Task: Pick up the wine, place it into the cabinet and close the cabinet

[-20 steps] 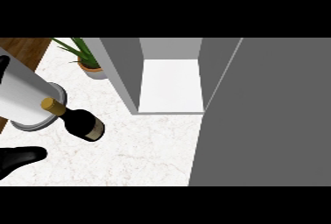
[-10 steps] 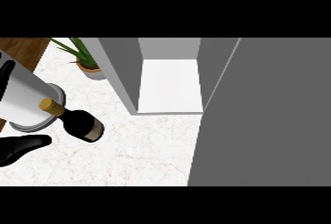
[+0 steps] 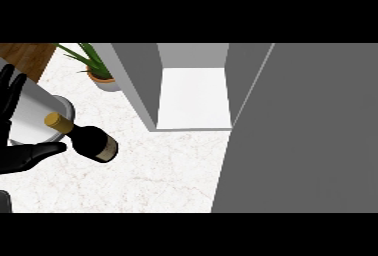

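Wine (image 3: pixel 88 140) near counter's left edge, left hand (image 3: pixel 22 156) fingers seemingly spread beside it, cabinet (image 3: pixel 193 95) open.

1 wine bottle (image 3: pixel 90 140), 1 potted plant (image 3: pixel 98 69), 1 open cabinet (image 3: pixel 193 95), 1 grey pot (image 3: pixel 37 119), 1 robot hand (image 3: pixel 16 145)

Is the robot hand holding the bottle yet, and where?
No, nothing is held. The left robot hand is open beside the wine bottle, its thumb close to the neck but not curled round it.
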Available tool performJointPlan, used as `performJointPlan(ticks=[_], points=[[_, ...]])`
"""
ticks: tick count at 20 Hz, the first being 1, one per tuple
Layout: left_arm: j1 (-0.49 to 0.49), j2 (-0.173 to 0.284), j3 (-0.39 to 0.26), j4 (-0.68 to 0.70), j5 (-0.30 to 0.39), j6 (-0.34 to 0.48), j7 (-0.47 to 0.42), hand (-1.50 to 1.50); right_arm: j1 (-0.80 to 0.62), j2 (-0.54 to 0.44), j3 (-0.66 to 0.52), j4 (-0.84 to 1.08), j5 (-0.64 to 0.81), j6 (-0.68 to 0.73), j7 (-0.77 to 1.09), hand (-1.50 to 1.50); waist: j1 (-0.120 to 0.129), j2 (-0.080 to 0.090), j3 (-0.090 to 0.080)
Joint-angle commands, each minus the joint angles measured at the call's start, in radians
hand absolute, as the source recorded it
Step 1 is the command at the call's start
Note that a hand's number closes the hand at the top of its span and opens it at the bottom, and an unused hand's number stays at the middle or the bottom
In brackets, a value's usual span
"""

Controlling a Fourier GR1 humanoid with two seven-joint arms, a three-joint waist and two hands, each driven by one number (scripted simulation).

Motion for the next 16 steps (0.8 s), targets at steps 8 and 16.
performJointPlan(ticks=[8,16], points=[[0.136,-0.063,-0.001,0.099,-0.036,-0.043,-0.195,-1.5,0.022,-0.074,0.058,-0.173,0.154,-0.059,0.07,-1.5,0.004,-0.002,0.001],[0.152,-0.033,0.058,0.309,-0.043,-0.111,-0.382,-1.5,-0.018,-0.119,0.072,-0.172,0.172,-0.095,0.104,-1.5,0.0,-0.001,0.0]])
